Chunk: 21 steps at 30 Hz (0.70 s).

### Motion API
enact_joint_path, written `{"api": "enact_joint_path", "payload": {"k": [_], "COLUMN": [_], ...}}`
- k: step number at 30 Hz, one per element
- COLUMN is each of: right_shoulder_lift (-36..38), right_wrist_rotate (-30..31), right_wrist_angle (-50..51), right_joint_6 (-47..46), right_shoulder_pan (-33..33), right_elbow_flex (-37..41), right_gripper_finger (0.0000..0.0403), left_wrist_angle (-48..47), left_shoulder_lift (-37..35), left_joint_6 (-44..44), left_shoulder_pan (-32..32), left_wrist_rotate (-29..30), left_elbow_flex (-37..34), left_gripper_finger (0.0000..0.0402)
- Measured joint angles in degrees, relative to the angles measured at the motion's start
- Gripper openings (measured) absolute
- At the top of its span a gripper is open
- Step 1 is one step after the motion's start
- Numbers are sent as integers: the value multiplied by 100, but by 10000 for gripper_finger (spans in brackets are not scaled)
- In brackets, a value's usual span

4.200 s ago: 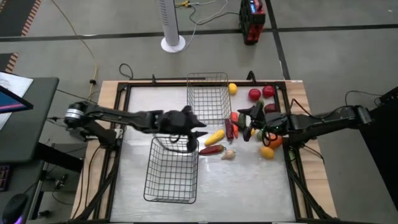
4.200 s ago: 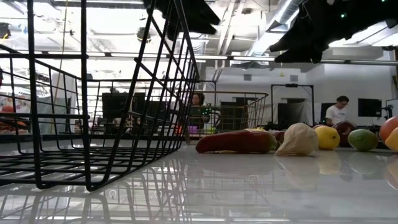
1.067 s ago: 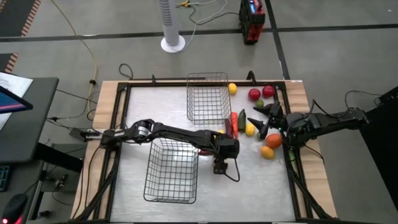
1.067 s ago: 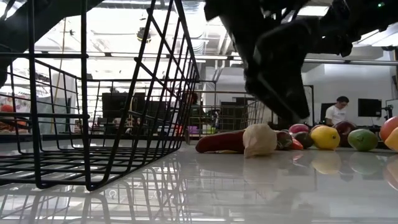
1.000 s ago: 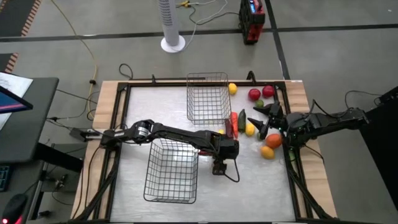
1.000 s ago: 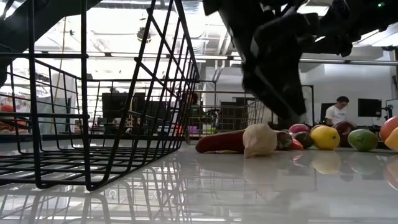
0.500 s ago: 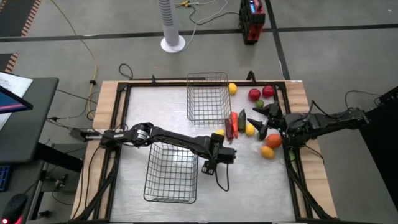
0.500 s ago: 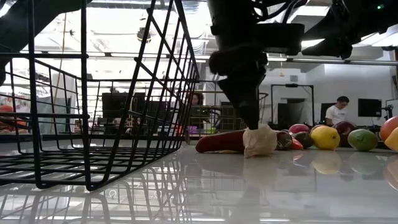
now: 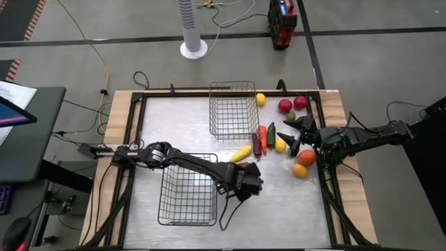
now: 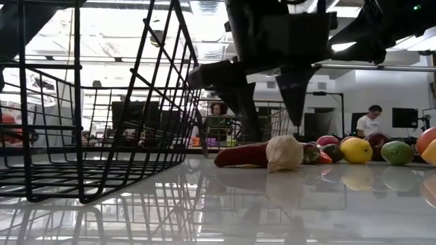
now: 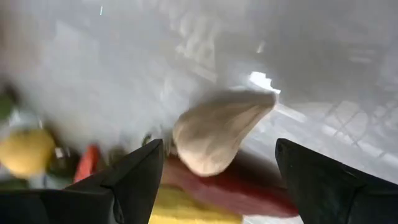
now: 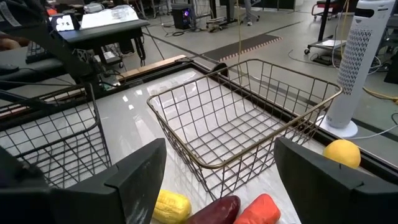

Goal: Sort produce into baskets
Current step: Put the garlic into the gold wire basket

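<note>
The whitish garlic (image 11: 217, 130) lies on the table beside a dark red pepper (image 10: 242, 155) and a yellow piece (image 9: 241, 153). My left gripper (image 9: 244, 184) hangs open over the garlic, pointing steeply down, one finger (image 10: 248, 112) on either side of it and above it; the high view hides the garlic under the gripper. The black wire basket (image 9: 187, 189) stands near the front, under my left arm. The bronze wire basket (image 9: 233, 110) stands at the back. My right gripper (image 9: 288, 136) waits open at the right among the produce.
More produce lies at the back right: a lemon (image 9: 260, 99), two red apples (image 9: 285, 106), a red pepper (image 9: 262, 133), a lemon (image 9: 280, 145) and two orange pieces (image 9: 300, 171). A black frame (image 9: 139, 97) rims the table. People show in the room beyond.
My left gripper has rolled about its own axis, so its two fingers now stand spread on either side of the garlic, and it has shifted a little toward the table's front edge. The black basket has slid slightly toward the left edge. The garlic has shifted a little to the left.
</note>
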State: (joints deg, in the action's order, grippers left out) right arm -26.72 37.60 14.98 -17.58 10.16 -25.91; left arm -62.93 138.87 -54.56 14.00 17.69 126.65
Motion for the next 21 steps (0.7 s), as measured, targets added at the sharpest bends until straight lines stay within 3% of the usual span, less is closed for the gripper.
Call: {"api": "enact_joint_path", "payload": {"k": [5, 10, 21], "right_shoulder_lift": [-2, -105, -297], "right_wrist_rotate": [-2, -2, -7], "right_wrist_angle": [0, -4, -72], "right_joint_6": [-47, -103, -103], "right_shoulder_pan": [1, 1, -1], "right_elbow_flex": [0, 0, 0], "right_gripper_finger": [325, 325, 325], "left_wrist_angle": [124, 515, 676], "left_shoulder_lift": [-1, -4, -4], "left_joint_6": [-1026, -2323, -2880], "left_shoulder_pan": [-99, -245, -280], "left_wrist_rotate": [-536, -638, -736], "left_elbow_flex": [-57, -295, -326], "left_gripper_finger": [297, 297, 297]}}
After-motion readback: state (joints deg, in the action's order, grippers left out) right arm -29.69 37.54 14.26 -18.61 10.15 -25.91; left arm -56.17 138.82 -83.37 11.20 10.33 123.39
